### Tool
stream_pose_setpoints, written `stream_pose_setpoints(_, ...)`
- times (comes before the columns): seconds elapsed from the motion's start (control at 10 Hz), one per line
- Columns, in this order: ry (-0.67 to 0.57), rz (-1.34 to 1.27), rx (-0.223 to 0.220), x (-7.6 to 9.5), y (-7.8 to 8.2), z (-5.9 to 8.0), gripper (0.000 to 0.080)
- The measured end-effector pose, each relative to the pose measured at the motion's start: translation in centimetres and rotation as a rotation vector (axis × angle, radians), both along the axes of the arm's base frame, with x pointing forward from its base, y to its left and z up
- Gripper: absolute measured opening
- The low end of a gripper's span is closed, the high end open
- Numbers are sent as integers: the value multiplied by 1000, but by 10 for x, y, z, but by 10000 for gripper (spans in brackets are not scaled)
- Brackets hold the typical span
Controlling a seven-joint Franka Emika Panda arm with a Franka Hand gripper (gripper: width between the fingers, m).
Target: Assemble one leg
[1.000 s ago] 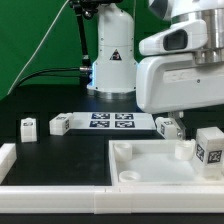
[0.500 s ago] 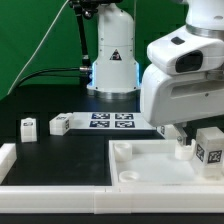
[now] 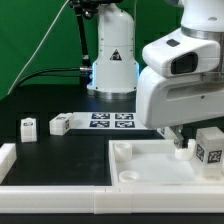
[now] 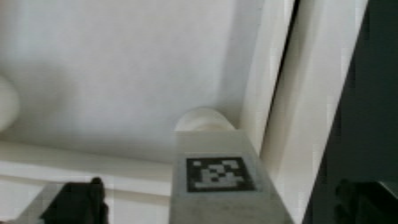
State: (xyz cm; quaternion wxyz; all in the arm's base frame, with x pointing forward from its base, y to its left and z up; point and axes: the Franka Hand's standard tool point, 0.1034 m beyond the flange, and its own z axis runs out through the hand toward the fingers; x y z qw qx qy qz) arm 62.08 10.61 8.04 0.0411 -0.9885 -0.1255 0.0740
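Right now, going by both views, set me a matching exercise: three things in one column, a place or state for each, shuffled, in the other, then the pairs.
Things:
1. marker board
2. tabletop
3. leg in the wrist view

States:
A. raised rim, no tags
B. tags on at least two sides, just inside the tabletop's rim
C. lies flat, several tags

Pairs: 1-C; 2-A; 3-B

Robotics lab bench: white Franka arm [image 3: 112, 55] is standing on a black tabletop [image 3: 60, 150], green backdrop [image 3: 35, 40] is hanging behind, tagged marker board [image 3: 110, 122] is lying flat, cable [image 3: 40, 72] is trailing off.
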Motion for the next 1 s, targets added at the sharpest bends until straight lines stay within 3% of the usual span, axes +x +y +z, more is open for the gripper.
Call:
stream_pose_setpoints(0.1, 0, 0, 0, 0, 0, 0, 602)
stream_pose_setpoints(0.2, 0, 0, 0, 0, 0, 0, 417)
stream_pose_setpoints(0.3, 0, 0, 0, 0, 0, 0, 417)
stream_pose_setpoints(0.4, 1, -13, -1, 0, 0, 0, 291)
stream_pose_setpoints(0.7, 9, -128, -16, 0, 2, 0, 291)
stream_pose_setpoints(1.0, 2, -555, -57, -1, 7, -1, 291)
